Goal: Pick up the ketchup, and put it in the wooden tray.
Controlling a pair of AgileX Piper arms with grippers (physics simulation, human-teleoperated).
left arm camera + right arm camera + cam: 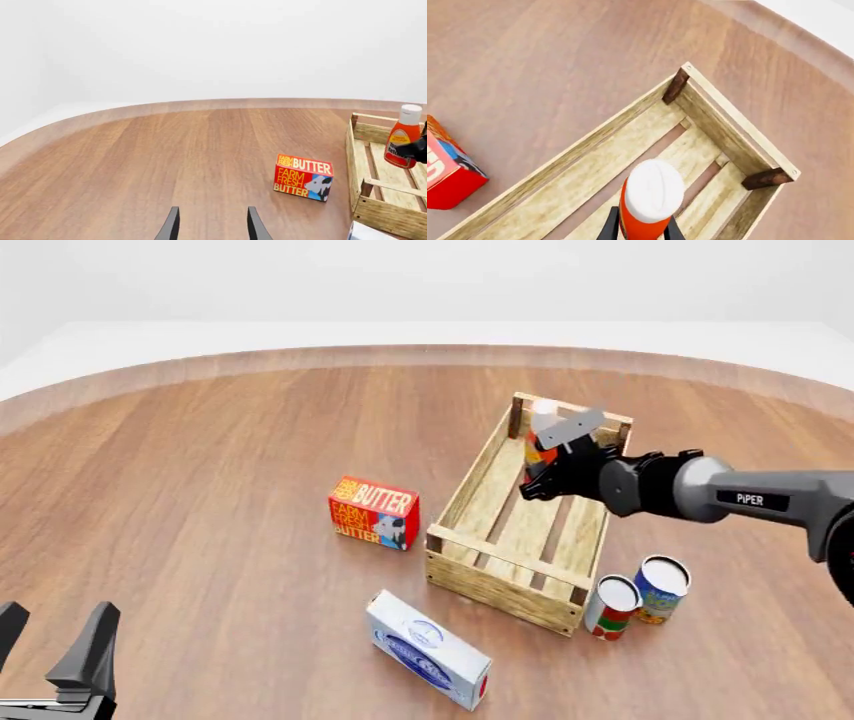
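Seemingly light and stiff, the small red ketchup bottle with white cap and yellowish label (404, 136) shows in the left wrist view over the far end of the long light-wood slatted tray (389, 216), with a dark shape at its lower side; the smooth plastic body looks slippery, so I judge a hold low on the broad body safer than the narrow neck. The left hand (212, 224) has its dark fingers apart around nothing, above bare brown desk (133, 165), and the red butter box (303, 177) stands just beside the tray

From the front, the right hand (545, 478) sits closed on the ketchup bottle (541, 435) over the tray's (501, 585) far end, whose slatted floor looks bare. Two small cans (638, 598) and a white-and-blue carton (427, 648) stand outside it on the desk. The left hand (51, 645) waits spread, well apart

Looking down the right wrist, the white cap (654, 189) and red shoulders sit between the fingers (608, 229), above the tray's (734, 125) slats; whether the bottle's base touches the floor I cannot tell
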